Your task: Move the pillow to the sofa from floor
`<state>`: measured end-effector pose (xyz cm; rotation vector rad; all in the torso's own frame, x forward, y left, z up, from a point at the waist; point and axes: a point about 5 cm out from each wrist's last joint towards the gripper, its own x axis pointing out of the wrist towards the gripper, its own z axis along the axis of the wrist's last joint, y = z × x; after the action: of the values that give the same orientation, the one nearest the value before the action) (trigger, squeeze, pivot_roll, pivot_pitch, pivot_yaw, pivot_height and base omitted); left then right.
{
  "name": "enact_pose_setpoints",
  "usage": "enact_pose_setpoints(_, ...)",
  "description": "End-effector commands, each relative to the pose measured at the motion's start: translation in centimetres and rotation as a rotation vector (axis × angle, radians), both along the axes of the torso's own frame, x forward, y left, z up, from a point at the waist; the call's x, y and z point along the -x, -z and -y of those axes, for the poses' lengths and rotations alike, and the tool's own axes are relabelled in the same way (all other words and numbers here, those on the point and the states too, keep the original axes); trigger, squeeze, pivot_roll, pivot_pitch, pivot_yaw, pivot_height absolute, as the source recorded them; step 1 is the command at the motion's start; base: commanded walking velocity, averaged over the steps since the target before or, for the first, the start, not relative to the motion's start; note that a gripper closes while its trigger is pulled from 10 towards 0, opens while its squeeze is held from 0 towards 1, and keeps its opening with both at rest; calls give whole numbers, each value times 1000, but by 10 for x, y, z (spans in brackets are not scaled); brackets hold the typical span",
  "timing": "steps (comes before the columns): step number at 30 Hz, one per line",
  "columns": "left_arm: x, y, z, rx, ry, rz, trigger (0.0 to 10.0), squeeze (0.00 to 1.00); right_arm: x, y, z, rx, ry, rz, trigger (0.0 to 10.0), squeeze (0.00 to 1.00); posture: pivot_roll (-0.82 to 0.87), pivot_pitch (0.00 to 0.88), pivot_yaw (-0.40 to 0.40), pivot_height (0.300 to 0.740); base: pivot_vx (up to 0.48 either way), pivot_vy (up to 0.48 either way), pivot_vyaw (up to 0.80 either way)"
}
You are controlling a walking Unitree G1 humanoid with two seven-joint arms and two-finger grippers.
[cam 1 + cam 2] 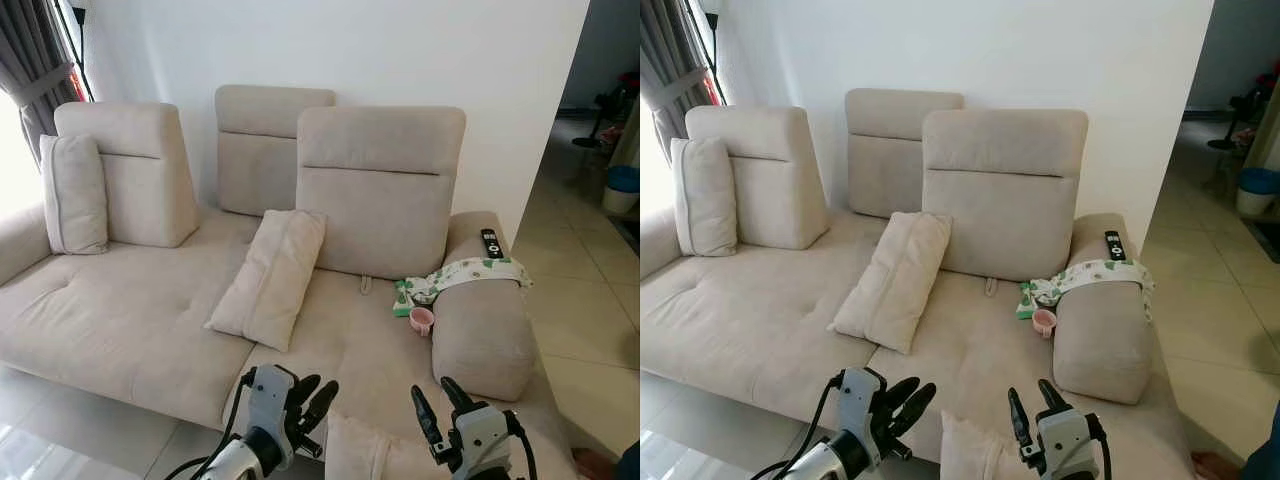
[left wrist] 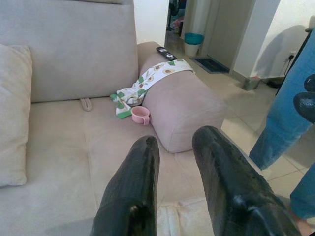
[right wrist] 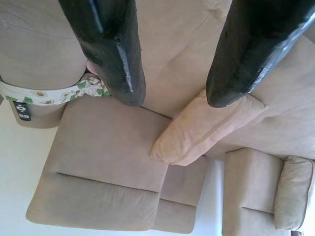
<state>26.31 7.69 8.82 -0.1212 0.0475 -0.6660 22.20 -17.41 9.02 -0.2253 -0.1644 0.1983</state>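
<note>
A beige pillow [image 1: 362, 450] shows at the bottom edge of the left eye view, at the sofa's [image 1: 130, 320] front edge, between my two grippers. My left gripper [image 1: 322, 384] is just to its left, fingers slightly apart and holding nothing. Just to its right, my right gripper [image 1: 431, 388] is partly open with its fingers moderately apart. A corner of the pillow [image 2: 183, 219] lies below the left fingers in the left wrist view. Whether the pillow rests on the seat is hidden.
A second beige pillow [image 1: 270, 275] leans against the middle backrest, and a third [image 1: 72, 195] stands at the far left. A patterned cloth [image 1: 465, 275], a remote [image 1: 491, 243] and a pink cup [image 1: 422, 320] are by the right armrest [image 1: 480, 340]. A person's blue trouser leg [image 2: 285, 123] stands to the right.
</note>
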Motion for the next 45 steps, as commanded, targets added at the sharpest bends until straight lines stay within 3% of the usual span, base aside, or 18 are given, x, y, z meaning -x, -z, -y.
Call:
enact_pose_setpoints(1,2,5,-1,-25,6,-9,10000,0,2,1,-1,0,-1,-2,10000,0,122,0,58,740,0,0,0)
enact_pose_setpoints(24,3,5,-1,-28,10,-9,10000,0,2,1,-2,-2,1,-2,10000,0,124,0,59,740,158,0,0)
enact_pose_setpoints(45,2,5,-2,-35,9,5,10000,0,1,2,-3,2,5,-3,10000,0,124,0,62,740,0,0,0)
